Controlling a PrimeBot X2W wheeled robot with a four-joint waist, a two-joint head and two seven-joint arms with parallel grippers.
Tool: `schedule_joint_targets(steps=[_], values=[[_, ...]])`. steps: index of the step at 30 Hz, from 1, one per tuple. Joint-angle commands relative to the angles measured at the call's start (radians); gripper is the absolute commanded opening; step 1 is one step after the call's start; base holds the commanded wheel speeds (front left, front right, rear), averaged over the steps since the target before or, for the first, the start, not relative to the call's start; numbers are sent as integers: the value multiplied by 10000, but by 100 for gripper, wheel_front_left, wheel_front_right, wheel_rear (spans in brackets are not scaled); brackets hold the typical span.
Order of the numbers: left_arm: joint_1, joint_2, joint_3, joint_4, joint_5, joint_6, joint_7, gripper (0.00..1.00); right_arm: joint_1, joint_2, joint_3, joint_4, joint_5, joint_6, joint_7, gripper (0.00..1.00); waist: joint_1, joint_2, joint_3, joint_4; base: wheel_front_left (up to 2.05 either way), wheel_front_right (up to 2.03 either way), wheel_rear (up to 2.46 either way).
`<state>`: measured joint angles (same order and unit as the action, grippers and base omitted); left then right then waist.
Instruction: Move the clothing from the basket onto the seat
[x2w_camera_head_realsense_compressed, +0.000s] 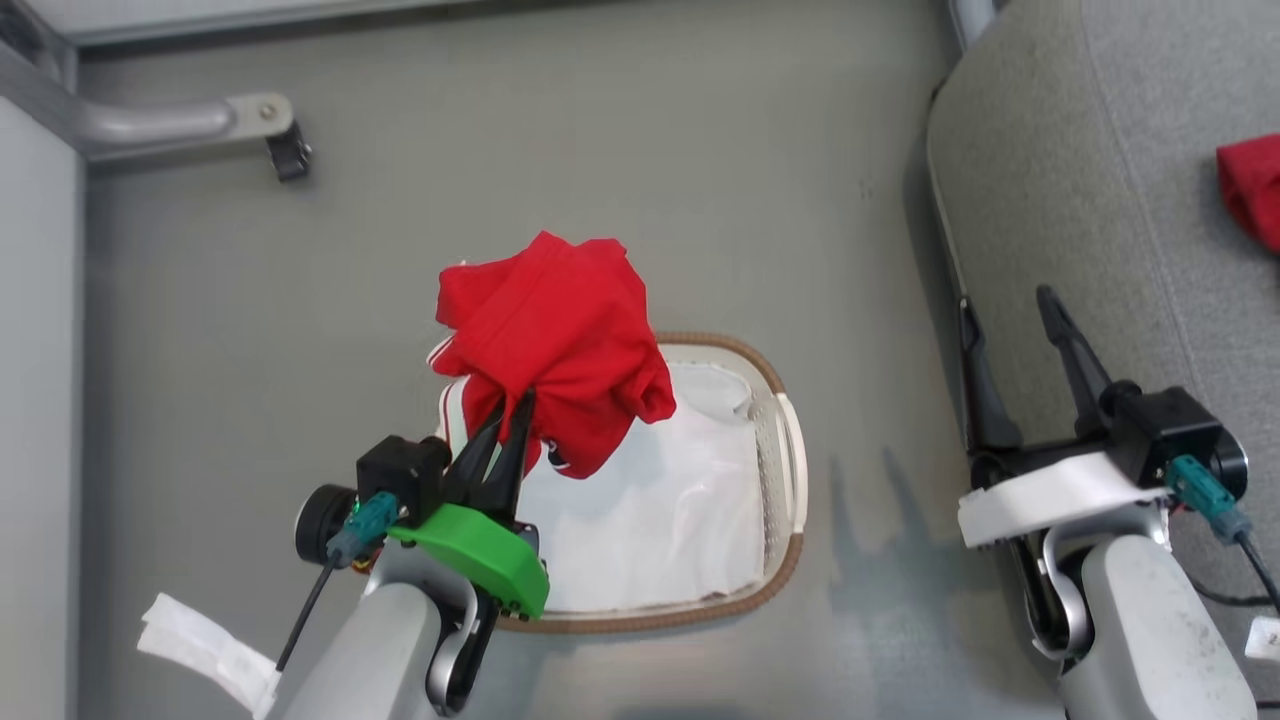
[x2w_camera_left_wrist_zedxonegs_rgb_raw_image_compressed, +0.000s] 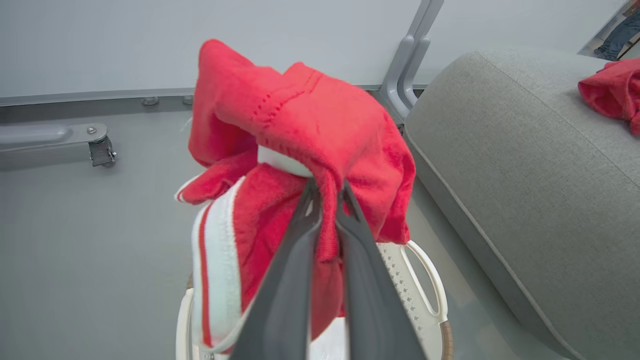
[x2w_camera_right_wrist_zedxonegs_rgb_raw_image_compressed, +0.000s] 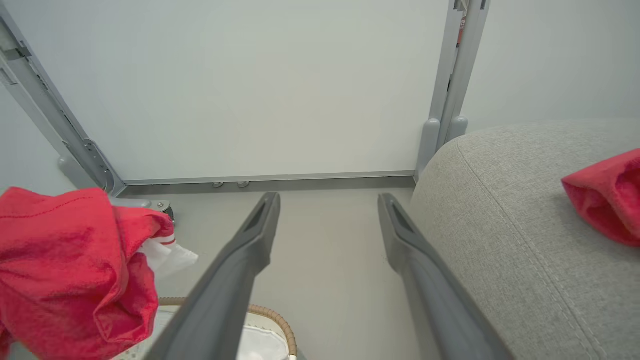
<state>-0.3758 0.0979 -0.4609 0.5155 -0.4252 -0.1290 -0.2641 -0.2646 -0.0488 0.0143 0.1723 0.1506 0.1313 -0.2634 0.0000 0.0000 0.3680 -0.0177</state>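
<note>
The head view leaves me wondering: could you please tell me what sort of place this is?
Probably a mock living room inside a test enclosure, not a home: a grey upholstered seat and a laundry basket stand on bare grey floor, backed by plain pale panels on metal framing with a caster.

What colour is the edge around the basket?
The basket rim is brown, with a woven look; the head view shows it best.
</note>
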Motion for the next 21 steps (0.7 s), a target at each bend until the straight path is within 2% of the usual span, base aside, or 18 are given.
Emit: schedule_joint_targets(steps=[1,10,21], values=[[318,-37,82,-163,90,-31,-4,0,346,-51,-23,68,-16,-11,-18,100,0,0,-1134,479,0,0,0],[886,-74,463,-1148,444,-32,-4,0,1141,-48,30,297,71,-12,-18,100,0,0,-2114,493,0,0,0],[958,-147,636,-2626,522,-32,-4,0,1806,-48,10,583,-2,-11,-18,100,0,0,-2811,647,0,0,0]])
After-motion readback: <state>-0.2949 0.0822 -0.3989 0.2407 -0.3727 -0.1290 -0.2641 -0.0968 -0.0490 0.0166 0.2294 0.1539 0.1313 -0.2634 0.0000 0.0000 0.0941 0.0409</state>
